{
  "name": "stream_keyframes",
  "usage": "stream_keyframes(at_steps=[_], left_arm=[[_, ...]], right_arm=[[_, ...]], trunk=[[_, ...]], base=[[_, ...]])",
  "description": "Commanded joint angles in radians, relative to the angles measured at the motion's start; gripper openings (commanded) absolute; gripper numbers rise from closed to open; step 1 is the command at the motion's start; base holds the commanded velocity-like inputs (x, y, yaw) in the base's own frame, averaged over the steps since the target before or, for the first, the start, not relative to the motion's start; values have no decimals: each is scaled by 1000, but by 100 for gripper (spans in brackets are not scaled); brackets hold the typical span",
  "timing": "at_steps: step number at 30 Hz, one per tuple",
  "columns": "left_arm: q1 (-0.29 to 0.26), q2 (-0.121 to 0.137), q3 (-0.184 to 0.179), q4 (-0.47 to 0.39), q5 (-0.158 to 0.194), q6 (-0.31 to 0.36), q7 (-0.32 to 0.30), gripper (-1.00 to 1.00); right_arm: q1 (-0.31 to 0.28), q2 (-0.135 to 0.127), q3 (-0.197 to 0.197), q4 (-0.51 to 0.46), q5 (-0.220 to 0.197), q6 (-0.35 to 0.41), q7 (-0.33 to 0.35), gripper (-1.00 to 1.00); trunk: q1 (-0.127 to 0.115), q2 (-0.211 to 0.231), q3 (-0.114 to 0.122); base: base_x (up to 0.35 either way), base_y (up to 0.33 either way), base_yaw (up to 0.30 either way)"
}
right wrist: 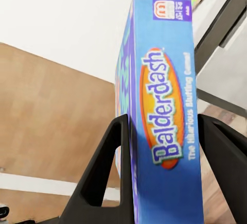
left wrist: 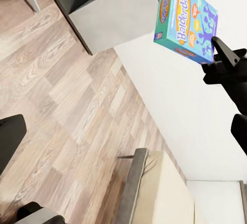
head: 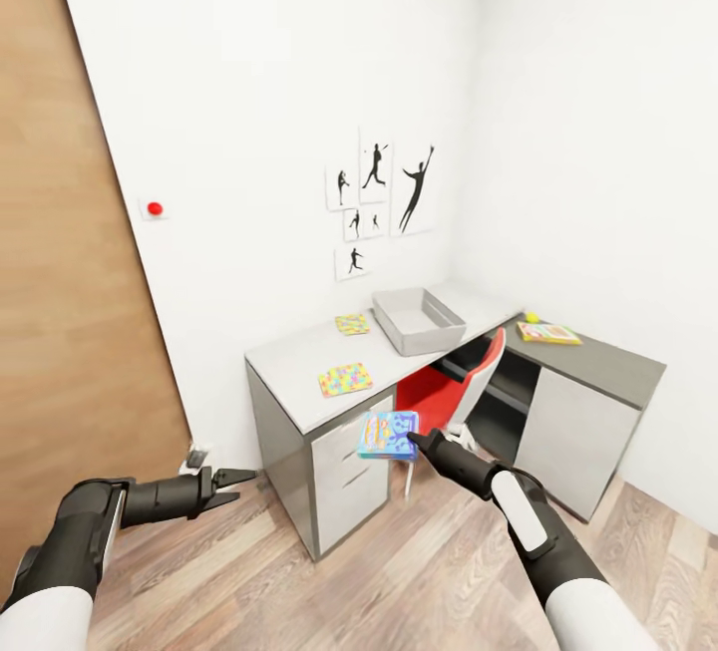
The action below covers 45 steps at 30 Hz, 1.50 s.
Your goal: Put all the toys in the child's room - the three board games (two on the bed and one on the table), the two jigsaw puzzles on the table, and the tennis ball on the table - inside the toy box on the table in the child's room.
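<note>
The right tool (head: 412,440) is clamping a Balderdash board game (head: 389,435) edge-on between its two fingers, which you can see really clearly from its own wrist camera, and it's carrying the box out in front of the desk (head: 299,357), level with the white drawers. The left tool (head: 242,480) is hanging low over the wood floor with its fingers apart and nothing in them.

Moving outward: the grey toy box (head: 419,320) is sitting at the inner corner of the desk, and from here it's looking empty, though the near wall is hiding part of the floor of it so I wouldn't swear to that. Two jigsaw puzzles are lying on the desk, one (head: 345,379) near the front edge and one (head: 352,324) just beside the box. On the other wing of the desk, another board game (head: 548,333) is lying flat with the tennis ball (head: 532,316) right next to it.

So, my read: it's early days. One game is in hand and heading in, and everything else on the desk is waiting to go in.
</note>
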Motion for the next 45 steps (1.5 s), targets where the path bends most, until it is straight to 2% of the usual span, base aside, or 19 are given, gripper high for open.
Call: stream_keyframes(at_steps=[1, 9, 16, 30, 36, 45], left_arm=[[-1, -1, 3, 0, -11, 10, -10, 100], [-1, -1, 3, 0, -11, 10, -10, 100], [-1, -1, 4, 0, -11, 10, -10, 100], [-1, 1, 5, 0, -11, 10, -10, 100], [-1, 1, 9, 0, -10, 10, -10, 100], [-1, 2, 9, 0, -9, 10, -10, 100]], right_arm=[[0, 1, -5, 0, -8, 9, 1, -100], [0, 0, -10, -1, -7, 5, 2, -100], [0, -1, -9, -1, -8, -50, 4, -100], [0, -1, -10, -9, -7, -53, 7, -100], [0, -11, -10, -10, -7, -54, 8, -100], [0, -13, -10, -10, -5, -47, 1, -100]], trunk=[[0, -1, 0], [0, -1, 0], [0, -1, 0], [0, -1, 0], [0, -1, 0], [0, -1, 0]], base=[[0, 0, 240], [0, 0, 204], [0, 0, 21], [0, 0, 0], [0, 0, 0], [0, 0, 0]])
